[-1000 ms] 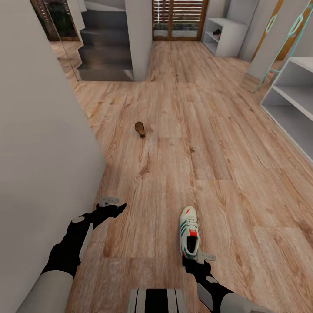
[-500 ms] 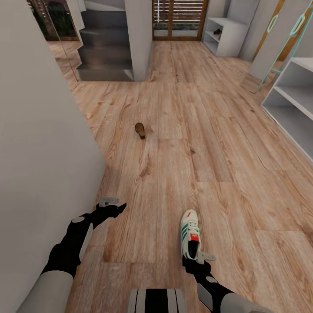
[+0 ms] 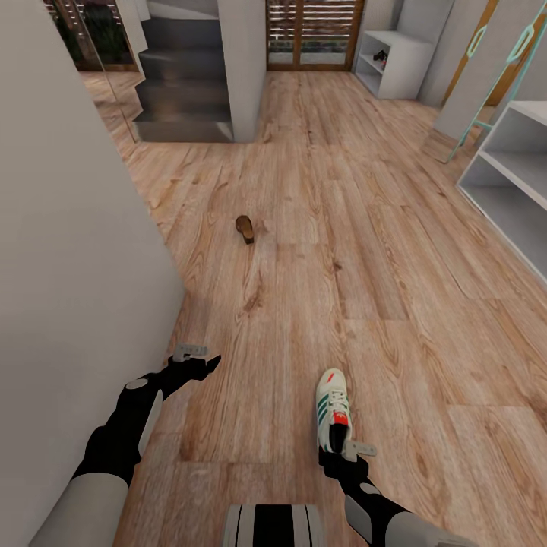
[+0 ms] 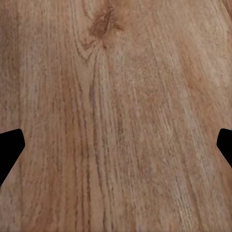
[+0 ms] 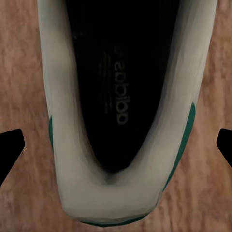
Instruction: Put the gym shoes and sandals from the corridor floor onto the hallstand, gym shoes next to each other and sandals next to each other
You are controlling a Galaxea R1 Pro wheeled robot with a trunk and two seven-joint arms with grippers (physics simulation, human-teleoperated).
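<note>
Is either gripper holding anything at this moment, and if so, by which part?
Nothing is held. The right gripper hangs open above the heel opening of the gym shoe, fingers spread wide of it. The left gripper is open over bare corridor floor.

Corridor floor carries a gym shoe and sandal.

Gym shoes: we count one, directly under our right claw, heel end between its wide-apart fingers, toe pointing away.
Sandals: we count one, well ahead of our left claw on the floor.
Claws: we count two, left and right, each with two fingers.
Shelf units: we count two, one far off to the right of our right claw, and one at the far end of the corridor, well beyond both claws.
Staircases: we count one, far ahead of our left claw.
</note>
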